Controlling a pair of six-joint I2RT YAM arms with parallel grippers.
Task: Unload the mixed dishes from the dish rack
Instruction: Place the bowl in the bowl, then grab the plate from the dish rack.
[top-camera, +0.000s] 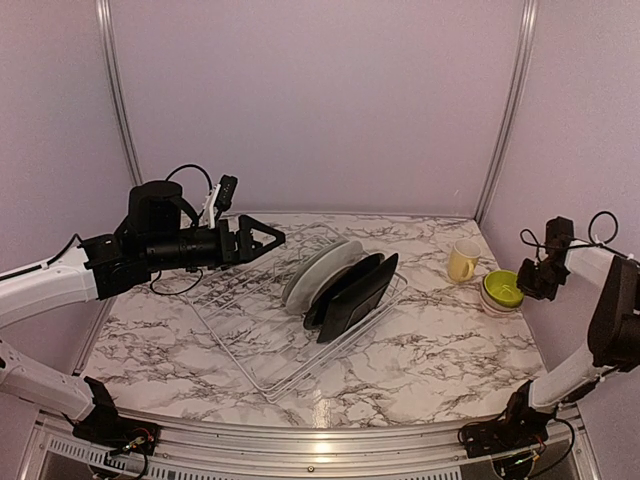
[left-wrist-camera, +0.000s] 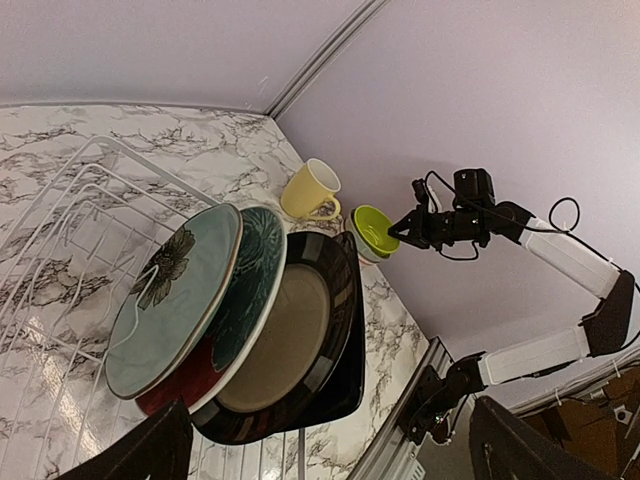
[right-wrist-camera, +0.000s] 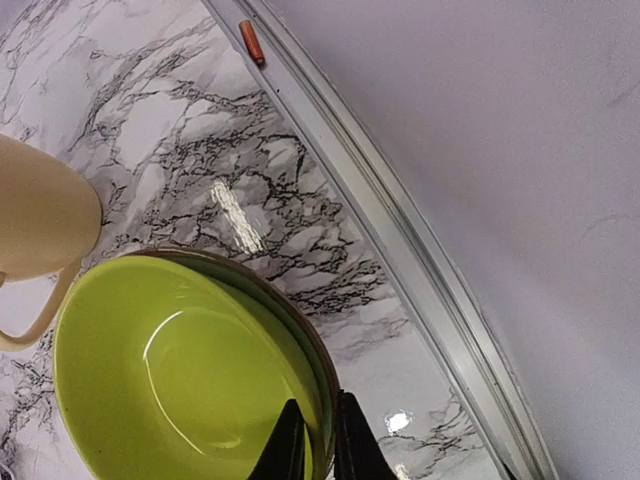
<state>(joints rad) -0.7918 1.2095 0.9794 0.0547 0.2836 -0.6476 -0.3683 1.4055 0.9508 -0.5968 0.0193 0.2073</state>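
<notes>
The white wire dish rack (top-camera: 250, 330) lies mid-table. Round whitish plates (top-camera: 318, 268) and black squarish plates (top-camera: 352, 290) stand on edge in it. In the left wrist view I see a pale flowered plate (left-wrist-camera: 175, 295), a teal plate (left-wrist-camera: 252, 280) and a black plate (left-wrist-camera: 300, 345). My left gripper (top-camera: 275, 238) is open and empty, above the rack left of the plates. The lime-green bowl (right-wrist-camera: 180, 380) is nested in a pale red-striped bowl (right-wrist-camera: 325, 350) at the far right. My right gripper (right-wrist-camera: 318, 445) is shut on their rims. The pale yellow mug (top-camera: 463, 260) stands beside them.
The purple back and side walls close off the table. A metal rail (right-wrist-camera: 400, 240) runs along the right edge just beyond the bowls. The near half of the rack (top-camera: 280, 370) holds no dishes.
</notes>
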